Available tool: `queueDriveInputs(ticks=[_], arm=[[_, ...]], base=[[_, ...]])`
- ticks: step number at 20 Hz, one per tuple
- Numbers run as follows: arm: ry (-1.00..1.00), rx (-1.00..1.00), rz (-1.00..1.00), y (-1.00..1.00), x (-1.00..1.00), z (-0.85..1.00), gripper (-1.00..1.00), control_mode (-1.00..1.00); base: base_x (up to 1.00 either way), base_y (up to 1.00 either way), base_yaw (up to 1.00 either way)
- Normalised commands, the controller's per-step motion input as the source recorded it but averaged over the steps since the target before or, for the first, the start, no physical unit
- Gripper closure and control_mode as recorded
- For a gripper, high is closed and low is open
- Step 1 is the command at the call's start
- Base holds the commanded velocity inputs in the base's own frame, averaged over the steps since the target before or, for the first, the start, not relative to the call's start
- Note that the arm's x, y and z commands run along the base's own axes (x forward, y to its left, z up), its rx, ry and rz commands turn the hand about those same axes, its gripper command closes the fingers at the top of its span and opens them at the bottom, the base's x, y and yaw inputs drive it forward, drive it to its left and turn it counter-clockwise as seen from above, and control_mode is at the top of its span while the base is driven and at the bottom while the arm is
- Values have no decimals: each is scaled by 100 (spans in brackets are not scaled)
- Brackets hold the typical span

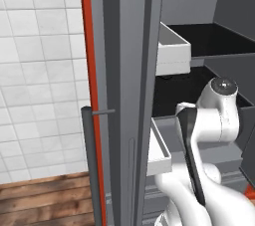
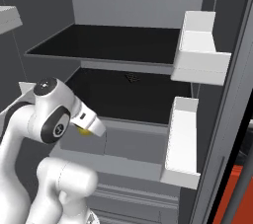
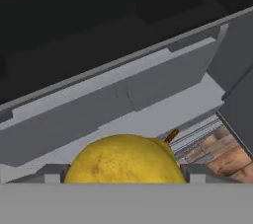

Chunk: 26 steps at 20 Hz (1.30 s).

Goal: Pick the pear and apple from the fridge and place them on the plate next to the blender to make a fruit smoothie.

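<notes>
The pear (image 3: 125, 161) sits right at my gripper (image 3: 124, 181), low in the hand view, its yellow skin rising between the two finger tips (image 3: 52, 176), which show as small grey blocks on either side of it. Its lower half is hidden behind the grey body of my gripper, and a short brown stem pokes up at its upper right. I take it that my gripper is clenched on the pear, since the fruit sits tight between the tips with no shelf under it. In the right base view only a sliver of the pear (image 2: 84, 130) peeps out under my white hand; the fingers themselves are hidden there.

Beyond the pear runs the grey front edge of a black shelf (image 3: 99, 30) of the fridge (image 2: 133, 6), and the pear is held in front of that edge, outside the shelf. At the right of the hand view a strip of wood floor (image 3: 222, 151) shows below.

In the right base view two white bins (image 2: 197, 50) hang along the right side, well apart from my hand. The shelves are dark and bare apart from a small dark speck I cannot make out. In the left base view the fridge's door edge and bar handle (image 1: 91, 165) stand to the left of my arm, against a white tiled wall (image 1: 40, 70).
</notes>
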Motion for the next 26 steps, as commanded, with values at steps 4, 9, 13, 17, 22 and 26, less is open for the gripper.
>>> queueDriveInputs(ticks=[4,9,13,17,22,26], arm=[[5,0,-3,-2,-18,-3,100,100],[0,0,0,0,0,0,100,100],[0,0,0,0,0,0,100,100],[0,0,0,0,0,0,100,100],[0,0,0,0,0,0,100,100],[0,0,0,0,0,0,100,100]], base=[[-74,-11,-5],[-100,-15,-7],[-100,-4,-12],[-99,0,-42],[-64,-1,-67],[-5,0,-67]])
